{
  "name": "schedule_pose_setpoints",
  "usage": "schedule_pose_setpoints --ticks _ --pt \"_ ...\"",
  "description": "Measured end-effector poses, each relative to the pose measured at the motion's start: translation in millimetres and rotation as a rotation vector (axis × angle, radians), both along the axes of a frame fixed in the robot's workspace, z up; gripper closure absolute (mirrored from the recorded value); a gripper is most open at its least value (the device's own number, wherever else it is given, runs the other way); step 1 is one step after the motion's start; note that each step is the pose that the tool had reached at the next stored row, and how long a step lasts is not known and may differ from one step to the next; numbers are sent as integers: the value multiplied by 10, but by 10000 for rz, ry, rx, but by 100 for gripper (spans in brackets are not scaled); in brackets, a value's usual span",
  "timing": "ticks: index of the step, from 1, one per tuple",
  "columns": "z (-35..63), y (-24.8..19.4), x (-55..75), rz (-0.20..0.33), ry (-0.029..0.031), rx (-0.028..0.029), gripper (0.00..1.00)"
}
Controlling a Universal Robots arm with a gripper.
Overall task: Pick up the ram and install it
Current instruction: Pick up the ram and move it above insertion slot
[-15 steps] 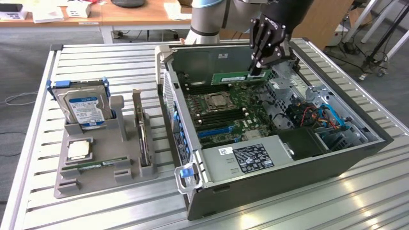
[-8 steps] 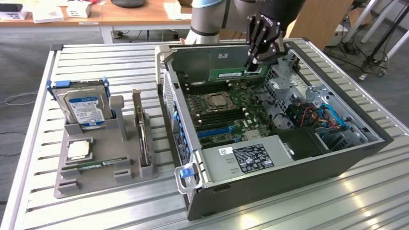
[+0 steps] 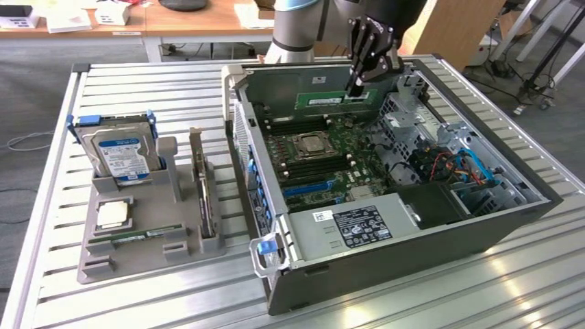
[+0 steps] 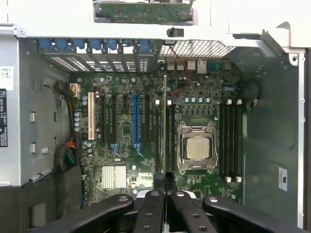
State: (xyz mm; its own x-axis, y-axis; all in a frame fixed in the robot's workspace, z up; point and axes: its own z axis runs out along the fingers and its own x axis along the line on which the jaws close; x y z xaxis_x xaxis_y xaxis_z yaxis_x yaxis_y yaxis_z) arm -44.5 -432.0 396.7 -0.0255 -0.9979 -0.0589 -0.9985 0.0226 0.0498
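My gripper (image 3: 355, 90) hangs over the far side of the open computer case (image 3: 512, 219), shut on the ram (image 3: 340, 101). The ram is a thin green stick with a white sticker, held level by its upper edge above the motherboard (image 3: 352, 171). In the wrist view the ram (image 4: 164, 121) shows edge-on as a narrow line running out from between the black fingertips (image 4: 156, 182). It lines up with the black memory slots (image 4: 170, 136) beside the processor socket (image 4: 197, 148). Whether it touches a slot I cannot tell.
A grey holder (image 3: 101, 264) stands on the slatted table at the exterior view's left, carrying a hard drive (image 3: 119, 154), a square silver processor (image 3: 111, 214), an upright card (image 3: 203, 199) and another green stick (image 3: 137, 238). Inside the case are a power supply (image 3: 361, 223) and drive cables (image 3: 466, 168).
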Motion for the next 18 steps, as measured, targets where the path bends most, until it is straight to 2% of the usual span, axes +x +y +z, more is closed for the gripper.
schedule_pose_setpoints --ticks 5,9,18 --pt "-8 53 0 0 0 54 88" --pt "-15 56 1 1 0 58 88" --pt "-115 61 0 0 1 67 88"
